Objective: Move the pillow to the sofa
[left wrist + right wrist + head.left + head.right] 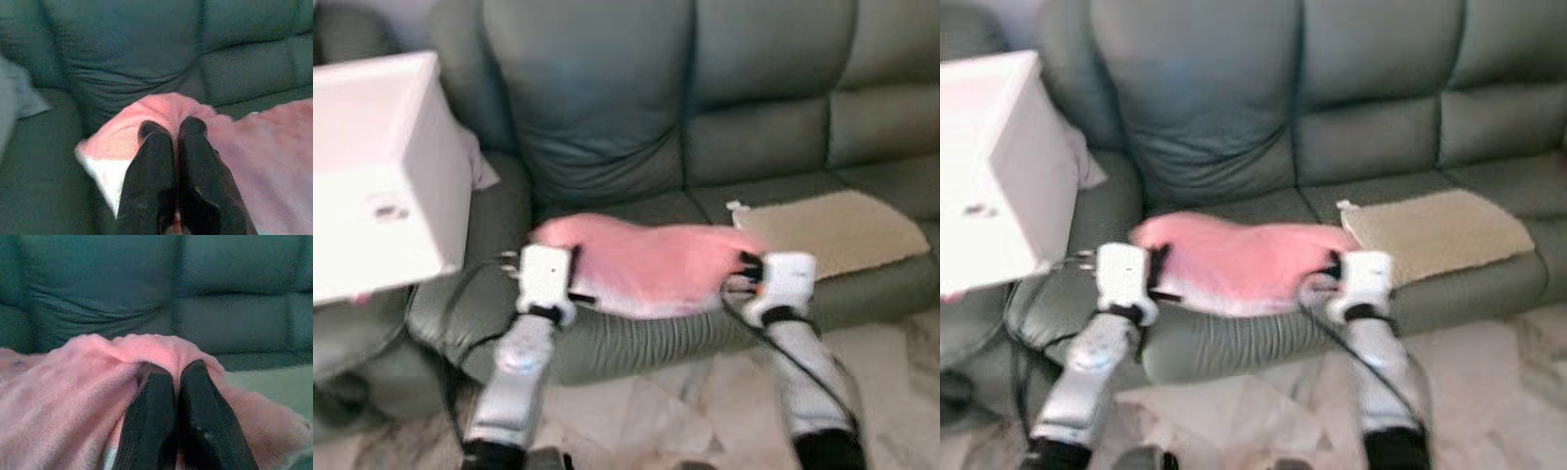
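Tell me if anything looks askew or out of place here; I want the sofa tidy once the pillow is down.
The pink pillow is held in the air in front of the sofa seat, pinched at its ends by the left gripper and right gripper. A tan mat lies slightly crooked on the next seat, and a white box sits by the armrest.

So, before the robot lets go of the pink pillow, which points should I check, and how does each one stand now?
1. Left end effector shut on the pink pillow: ok.
2. Right end effector shut on the pillow's other end: ok.
3. Pillow over the sofa seat, not the floor: not yet, it is in front of the seat.
4. Pillow resting fully on the seat: not yet, it is held in the air.
5. Beige mat clear of the pillow: cannot tell, the edges look very close.
6. White box apart from the left arm: ok.
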Available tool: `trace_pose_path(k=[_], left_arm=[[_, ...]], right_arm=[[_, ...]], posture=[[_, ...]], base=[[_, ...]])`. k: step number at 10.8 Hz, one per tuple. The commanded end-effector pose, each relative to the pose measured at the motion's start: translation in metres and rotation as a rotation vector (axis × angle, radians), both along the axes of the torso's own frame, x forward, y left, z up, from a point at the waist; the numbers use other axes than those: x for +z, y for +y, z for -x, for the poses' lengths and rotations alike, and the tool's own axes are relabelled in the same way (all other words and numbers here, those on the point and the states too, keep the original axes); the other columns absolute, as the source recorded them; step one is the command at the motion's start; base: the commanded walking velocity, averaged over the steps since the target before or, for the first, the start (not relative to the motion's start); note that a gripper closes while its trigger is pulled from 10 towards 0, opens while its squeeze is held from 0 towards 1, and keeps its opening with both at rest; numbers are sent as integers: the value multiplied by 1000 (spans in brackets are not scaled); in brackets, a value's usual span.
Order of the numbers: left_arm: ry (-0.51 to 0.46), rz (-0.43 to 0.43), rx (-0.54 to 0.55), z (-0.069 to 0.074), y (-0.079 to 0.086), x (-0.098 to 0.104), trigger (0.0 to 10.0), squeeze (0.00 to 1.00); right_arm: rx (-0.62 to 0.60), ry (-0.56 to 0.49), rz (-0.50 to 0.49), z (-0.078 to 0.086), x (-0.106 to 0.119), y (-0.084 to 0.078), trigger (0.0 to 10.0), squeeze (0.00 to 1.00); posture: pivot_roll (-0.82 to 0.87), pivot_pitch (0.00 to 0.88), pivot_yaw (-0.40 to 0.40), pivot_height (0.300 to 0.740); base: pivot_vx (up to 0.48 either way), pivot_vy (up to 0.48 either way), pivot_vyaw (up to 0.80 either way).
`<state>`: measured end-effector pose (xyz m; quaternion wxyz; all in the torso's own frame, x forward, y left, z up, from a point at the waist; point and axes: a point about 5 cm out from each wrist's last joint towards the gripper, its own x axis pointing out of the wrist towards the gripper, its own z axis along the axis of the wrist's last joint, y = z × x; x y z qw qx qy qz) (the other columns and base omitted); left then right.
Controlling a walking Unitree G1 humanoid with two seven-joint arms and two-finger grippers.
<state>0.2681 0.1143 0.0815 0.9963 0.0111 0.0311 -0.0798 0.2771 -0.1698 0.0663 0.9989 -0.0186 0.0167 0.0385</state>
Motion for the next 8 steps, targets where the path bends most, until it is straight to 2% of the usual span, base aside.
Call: trace_pose_path(k=[1,3,4,8], left_arm=[[-8,-9,10,-2,0,2,10000,0],[0,-5,12,-4,-1,3,10000,0],[0,2,10,-3,-1,3,10000,0],[4,-1,4,-4,0,2,10000,0]], right_arm=[[2,-44,8,-4,10,-2,10000,0],[3,-46,8,-5,10,-1,10000,0],[5,-46,7,-4,10,-1,10000,0],[4,-46,4,-4,10,0,10000,0]], posture=[[6,0,-21,740],[3,0,-21,740],[4,0,-21,740],[1,0,-14,740]], base=[[0,0,0],[0,0,0],[0,-281,0],[0,-480,0]])
